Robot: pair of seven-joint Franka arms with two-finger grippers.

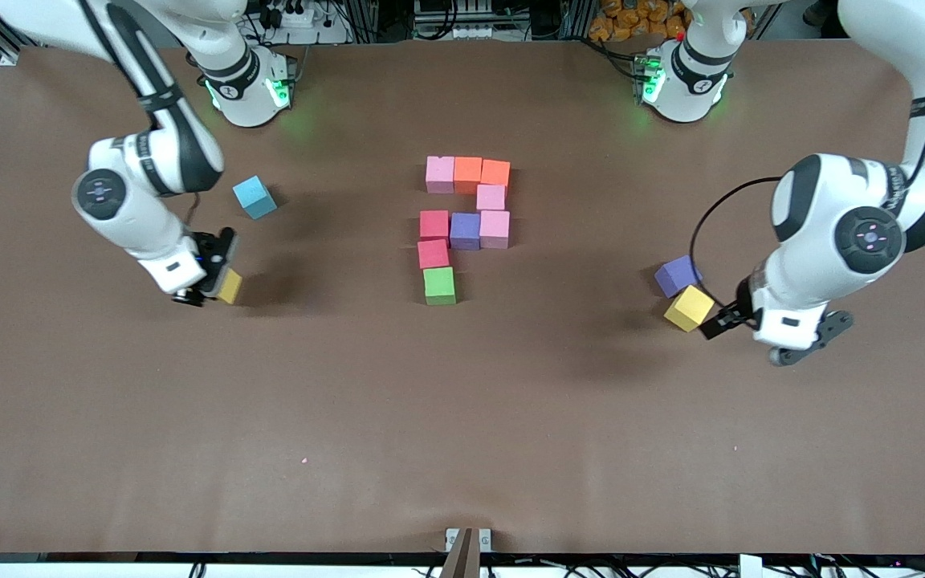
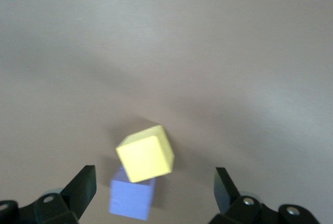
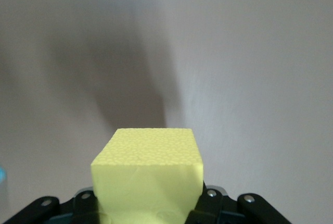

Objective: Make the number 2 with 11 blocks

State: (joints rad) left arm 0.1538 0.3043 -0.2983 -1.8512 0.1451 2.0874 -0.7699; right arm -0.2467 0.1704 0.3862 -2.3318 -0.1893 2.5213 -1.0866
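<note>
Several blocks lie together mid-table: pink (image 1: 439,173), orange (image 1: 467,173) and orange (image 1: 495,172) in a row, pink (image 1: 491,197) under them, then red (image 1: 433,225), purple (image 1: 465,230), pink (image 1: 494,228), red (image 1: 433,254) and green (image 1: 439,285). My right gripper (image 1: 218,289) (image 3: 151,214) is shut on a yellow block (image 1: 230,286) (image 3: 148,174), low over the table toward the right arm's end. My left gripper (image 1: 776,327) (image 2: 154,193) hangs open beside another yellow block (image 1: 689,307) (image 2: 145,156), touching nothing.
A blue-violet cube (image 1: 677,275) (image 2: 132,198) touches the loose yellow block, a little farther from the front camera. A light-blue cube (image 1: 254,197) lies on the brown table (image 1: 462,417) near the right arm, farther from the camera than the held block.
</note>
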